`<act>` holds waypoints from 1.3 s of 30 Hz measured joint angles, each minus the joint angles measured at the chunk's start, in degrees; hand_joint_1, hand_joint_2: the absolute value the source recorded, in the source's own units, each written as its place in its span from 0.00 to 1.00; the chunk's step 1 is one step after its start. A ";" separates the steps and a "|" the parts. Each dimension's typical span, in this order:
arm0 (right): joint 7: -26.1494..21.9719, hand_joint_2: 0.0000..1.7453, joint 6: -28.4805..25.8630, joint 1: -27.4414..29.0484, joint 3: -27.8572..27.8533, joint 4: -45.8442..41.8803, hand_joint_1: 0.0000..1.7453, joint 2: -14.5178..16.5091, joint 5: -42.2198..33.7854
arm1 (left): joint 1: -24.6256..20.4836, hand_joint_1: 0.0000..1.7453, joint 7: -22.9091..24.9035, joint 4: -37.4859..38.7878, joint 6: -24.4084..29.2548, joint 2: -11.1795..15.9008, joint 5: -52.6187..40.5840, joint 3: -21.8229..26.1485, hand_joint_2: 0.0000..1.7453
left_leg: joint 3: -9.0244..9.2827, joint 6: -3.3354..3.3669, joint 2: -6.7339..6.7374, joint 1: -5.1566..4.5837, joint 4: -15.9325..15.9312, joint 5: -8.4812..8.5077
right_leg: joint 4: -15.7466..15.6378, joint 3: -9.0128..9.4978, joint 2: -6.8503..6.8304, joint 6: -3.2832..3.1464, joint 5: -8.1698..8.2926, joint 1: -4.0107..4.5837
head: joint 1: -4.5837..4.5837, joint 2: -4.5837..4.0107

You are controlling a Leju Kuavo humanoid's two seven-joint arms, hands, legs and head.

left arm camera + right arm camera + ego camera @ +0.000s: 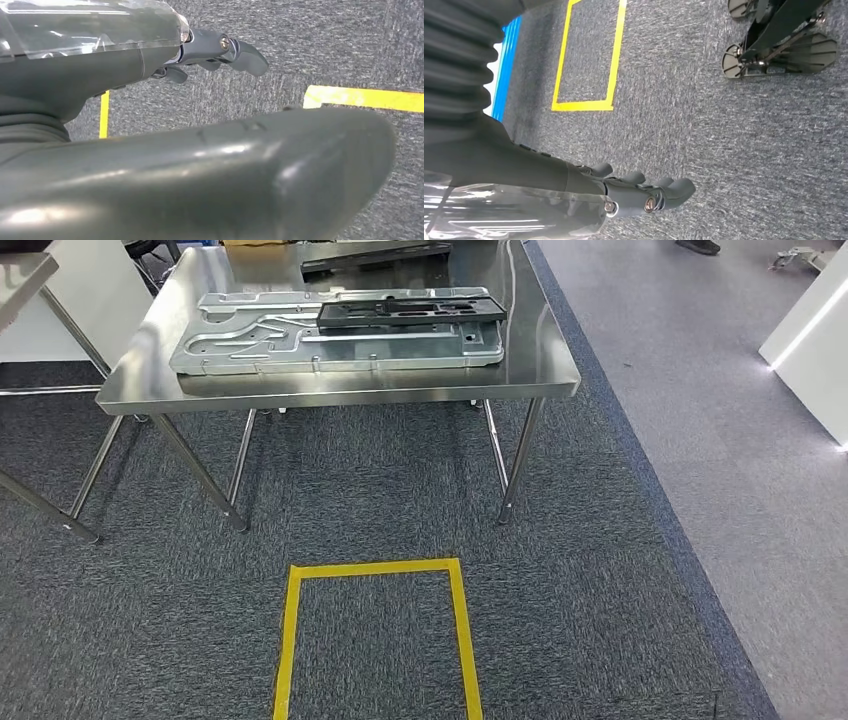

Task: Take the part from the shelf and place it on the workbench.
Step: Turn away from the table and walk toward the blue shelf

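Note:
A long black part [410, 310] lies on a large silver stamped plate [300, 348] on the steel workbench [340, 392] ahead of me. My left hand [205, 52] hangs over the carpet with its fingers stretched out and nothing in it; its thick thumb [225, 175] fills the near part of the left wrist view. My right hand [634, 192] also hangs over the carpet, fingers loosely extended and empty.
A yellow tape rectangle [375, 630] marks the dark carpet in front of the bench, also visible under my hands [360, 97] [589, 60]. Another black piece [375, 255] lies at the bench's far end. A second table [20, 280] stands left, a white cabinet [815, 350] right.

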 joint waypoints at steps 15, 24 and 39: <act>0.64 0.75 -0.88 -0.05 -0.62 0.05 0.00 -0.29 -0.19 | -0.01 0.00 0.24 0.00 -0.57 0.02 -0.06 0.01 1.00 | -0.36 2.00 -0.13 -0.82 -1.28 0.32 | -0.66 -0.28 -0.01 0.88 1.01 -0.34 | 0.01 0.00; 0.53 1.00 -1.18 0.38 2.91 -0.01 0.00 -0.84 -4.06 | 0.82 0.00 1.98 -0.02 -2.02 0.36 3.36 -4.15 1.00 | -0.55 2.04 -0.13 -0.83 -1.07 0.30 | -0.43 -0.60 -0.01 1.81 1.05 -0.42 | 0.01 0.00; 1.92 0.00 -1.02 2.36 17.90 -1.44 0.00 -1.82 -21.36 | 3.45 0.00 6.57 -1.27 -2.87 1.36 16.86 -20.67 0.00 | -0.73 1.83 -0.12 -0.81 -1.07 0.43 | -0.07 -0.94 -0.01 1.79 1.02 -0.40 | 0.01 0.00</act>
